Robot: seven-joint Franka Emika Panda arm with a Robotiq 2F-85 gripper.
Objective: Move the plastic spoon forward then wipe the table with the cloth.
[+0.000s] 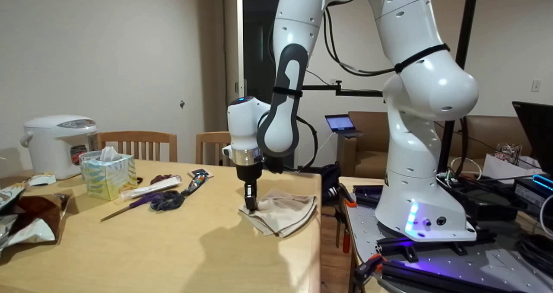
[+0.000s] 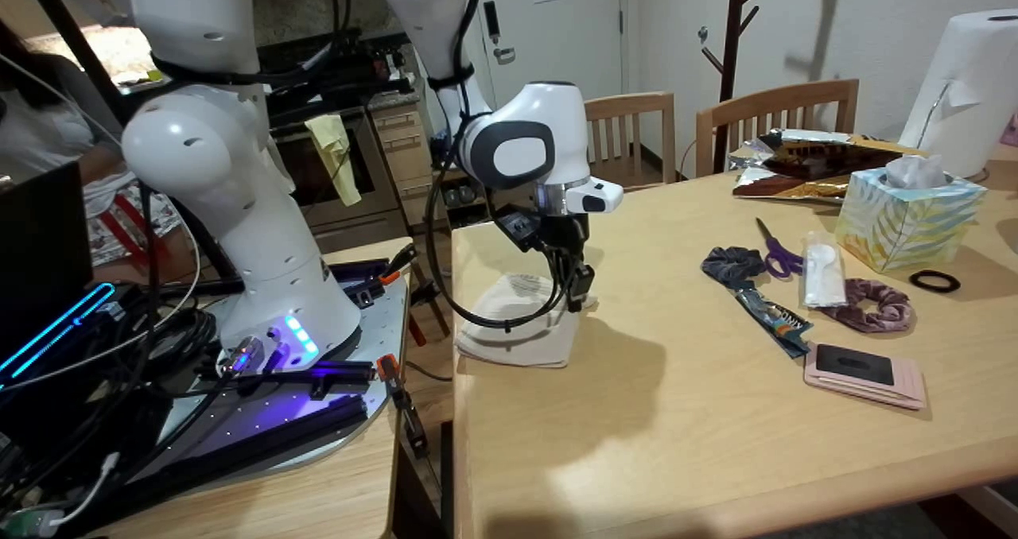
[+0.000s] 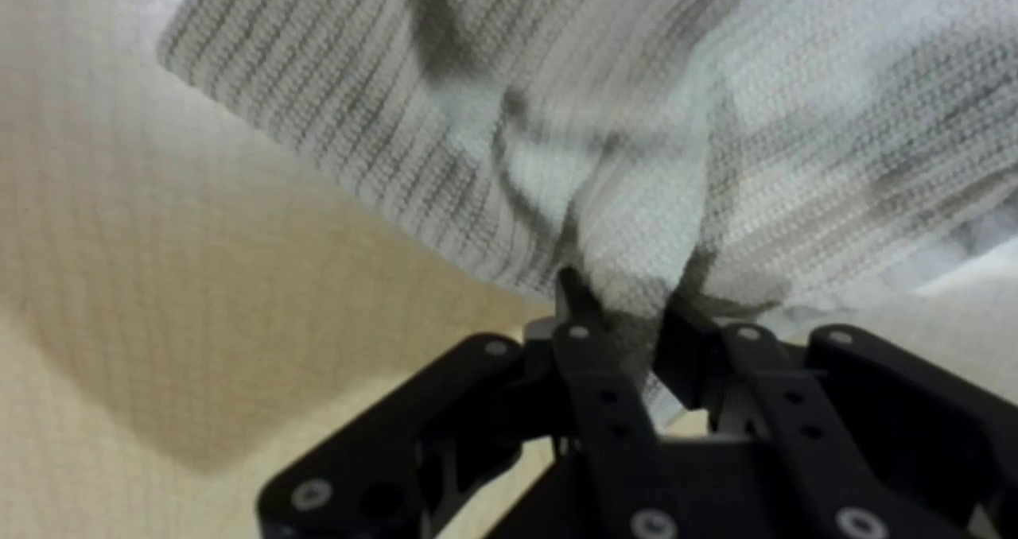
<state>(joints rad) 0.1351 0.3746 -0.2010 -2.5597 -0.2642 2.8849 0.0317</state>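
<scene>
One claw [image 3: 624, 324] pinches one cloth [image 1: 285, 213], seemingly near its edge.

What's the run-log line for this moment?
pincer: shut on cloth | cloth: rumpled, on table | plastic spoon: apart from cloth | wiping: cannot tell

Claw [image 1: 251, 206] on left corner of rumpled cloth [image 1: 287, 211], tabletop [image 1: 142, 245] right; tissue box [image 1: 108, 178] left; 2 chairs [image 1: 137, 136] far side.

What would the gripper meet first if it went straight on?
Probably the table: the gripper points down at it, pinching the cloth, whose folds may come between. Any gap is unclear.
</scene>
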